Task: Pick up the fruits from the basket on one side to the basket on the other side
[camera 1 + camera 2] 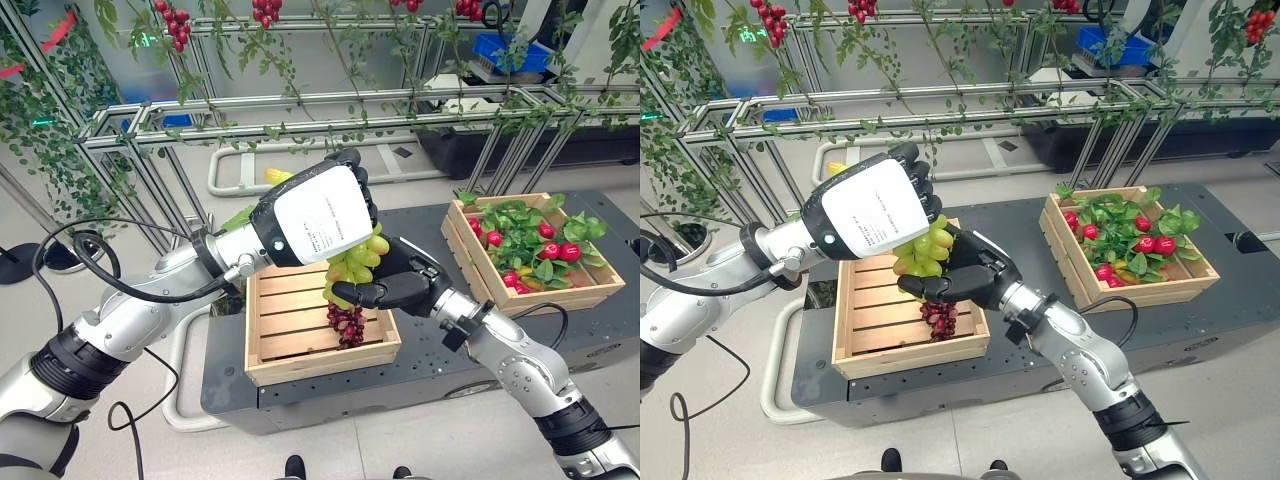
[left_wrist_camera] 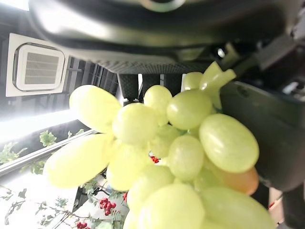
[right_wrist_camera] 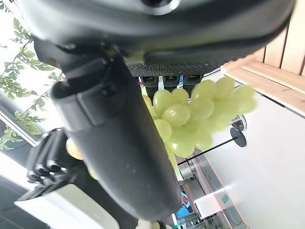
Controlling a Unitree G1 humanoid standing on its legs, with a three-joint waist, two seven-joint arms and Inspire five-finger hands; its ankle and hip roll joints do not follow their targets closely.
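The green grapes (image 2: 190,143) are looking smooth and glossy, catching highlights on waxy skins. The near crate (image 1: 300,350) is showing pale, matt, unfinished wooden slats with visible grain, as is the far-right crate (image 1: 590,290). The bench (image 1: 440,370) is presenting a dark, matt, finely textured top. The left hand (image 1: 312,215) is wearing a smooth white plastic-looking cover over matt black fingers (image 1: 350,160). The frame (image 1: 300,105) behind is gleaming as brushed silver metal.

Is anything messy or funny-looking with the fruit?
Nothing is spilled or broken. One funny thing: both the left hand and the right hand are on the same green grapes at once, above the slatted crate, where dark red grapes lie.
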